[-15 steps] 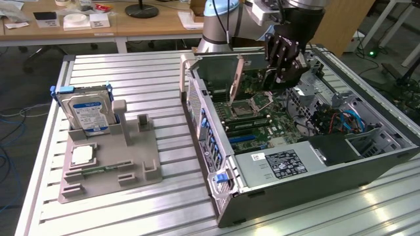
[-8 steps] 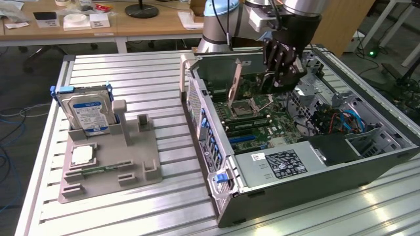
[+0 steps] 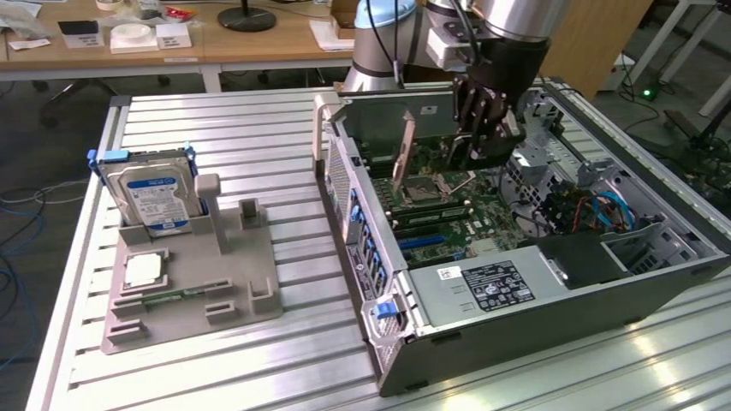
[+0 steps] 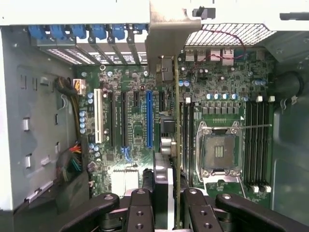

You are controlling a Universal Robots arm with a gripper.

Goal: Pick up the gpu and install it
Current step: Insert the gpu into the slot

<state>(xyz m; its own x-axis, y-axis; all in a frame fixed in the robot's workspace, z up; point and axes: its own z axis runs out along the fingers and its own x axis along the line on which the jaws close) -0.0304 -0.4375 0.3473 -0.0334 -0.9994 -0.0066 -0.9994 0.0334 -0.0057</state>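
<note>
Inside the open computer case (image 3: pixel 377 342), my gripper (image 3: pixel 471 154) is shut on the gpu (image 3: pixel 403 158), a thin card held on edge above the motherboard (image 3: pixel 457 227). In the wrist view the gpu (image 4: pixel 176 145) shows edge-on as a narrow green line between my black fingers (image 4: pixel 140 208), with the gripper (image 4: pixel 169 212) closed around it. Its silver end bracket (image 4: pixel 169 29) is still clear of the case's rear wall with the blue clips (image 4: pixel 91 33). The card hangs between the blue slot (image 4: pixel 149 118) and the processor socket (image 4: pixel 219 152). Whether its lower edge touches a slot is hidden.
A grey holder (image 3: pixel 228 295) on the slatted table at the exterior view's left carries a blue-labelled hard drive (image 3: pixel 154 193) and a small silver chip (image 3: pixel 143 270). Inside the case are the power supply (image 3: pixel 491 287), a drive cage (image 3: pixel 639 248) and blue cables (image 3: pixel 611 210).
</note>
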